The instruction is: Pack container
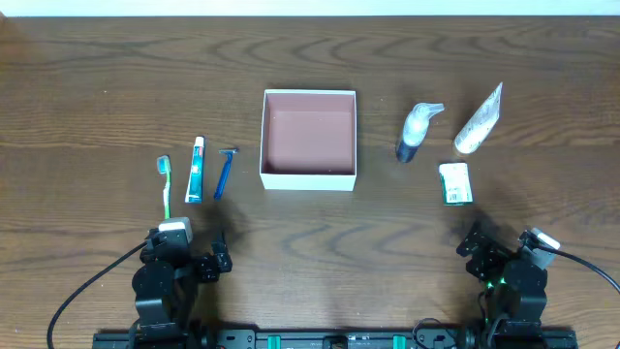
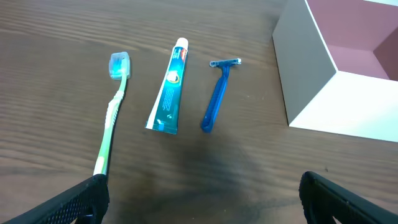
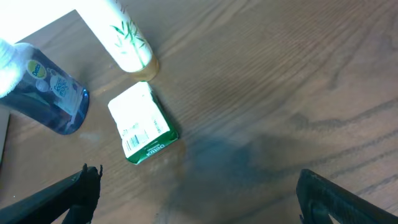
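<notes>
Woodgrain, dark brown with long wavy figure, covers the table [image 1: 97, 58]. At its middle sits the container [image 1: 308, 180], a square shallow cardboard box with smooth white outer walls and a dusty-pink inside (matte, by the look of it). At the near edge the left gripper [image 2: 202, 180] and the right gripper [image 3: 199, 174] each hold their black, ribbed fingers spread wide with nothing between them. Right of the box lie a tapered white tube [image 1: 480, 121] printed with green leaves and a rounded dark-blue bottle [image 1: 415, 131] with a white pump top. Left of the box, side by side but apart, lie a flat teal toothpaste tube [image 1: 196, 170], a slim green toothbrush [image 1: 165, 184] with a clear blue cap, and a blue plastic razor [image 1: 226, 172]. Nearest the right gripper lies a small boxy green-and-white packet [image 1: 454, 182].
</notes>
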You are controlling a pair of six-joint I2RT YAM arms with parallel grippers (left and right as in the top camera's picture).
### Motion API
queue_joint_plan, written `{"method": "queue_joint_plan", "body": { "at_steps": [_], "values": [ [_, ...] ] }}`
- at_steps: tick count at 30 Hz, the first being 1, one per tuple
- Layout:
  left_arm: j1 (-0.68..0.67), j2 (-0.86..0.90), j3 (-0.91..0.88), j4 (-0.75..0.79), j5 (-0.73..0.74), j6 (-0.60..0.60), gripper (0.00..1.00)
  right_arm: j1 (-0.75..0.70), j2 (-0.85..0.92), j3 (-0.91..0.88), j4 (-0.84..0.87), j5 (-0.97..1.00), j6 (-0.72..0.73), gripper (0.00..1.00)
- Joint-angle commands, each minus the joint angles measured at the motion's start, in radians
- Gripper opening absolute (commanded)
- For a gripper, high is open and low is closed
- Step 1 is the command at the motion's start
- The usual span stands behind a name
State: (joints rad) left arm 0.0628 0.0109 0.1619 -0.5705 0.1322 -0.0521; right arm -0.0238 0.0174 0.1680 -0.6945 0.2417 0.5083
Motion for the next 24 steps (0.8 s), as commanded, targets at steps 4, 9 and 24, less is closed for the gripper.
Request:
{"method": "queue_joint_plan", "body": {
  "at_steps": [4, 9, 24],
  "values": [
    [-0.003, -0.007, -0.011, 0.004, 0.014, -0.002, 0.98, 0.010, -0.007, -0.002, 0.007, 0.005, 0.008, 0.99],
    [-0.003, -0.007, -0.011, 0.004, 0.014, -0.002, 0.98, 0.010, -0.007, -0.001, 0.036, -0.129, 0.014, 0.99],
    [-0.003, -0.007, -0.011, 0.004, 0.014, -0.002, 0.98, 0.010, 0.408, 0.519, -0.010, -0.456, -0.158, 0.99]
  ]
}}
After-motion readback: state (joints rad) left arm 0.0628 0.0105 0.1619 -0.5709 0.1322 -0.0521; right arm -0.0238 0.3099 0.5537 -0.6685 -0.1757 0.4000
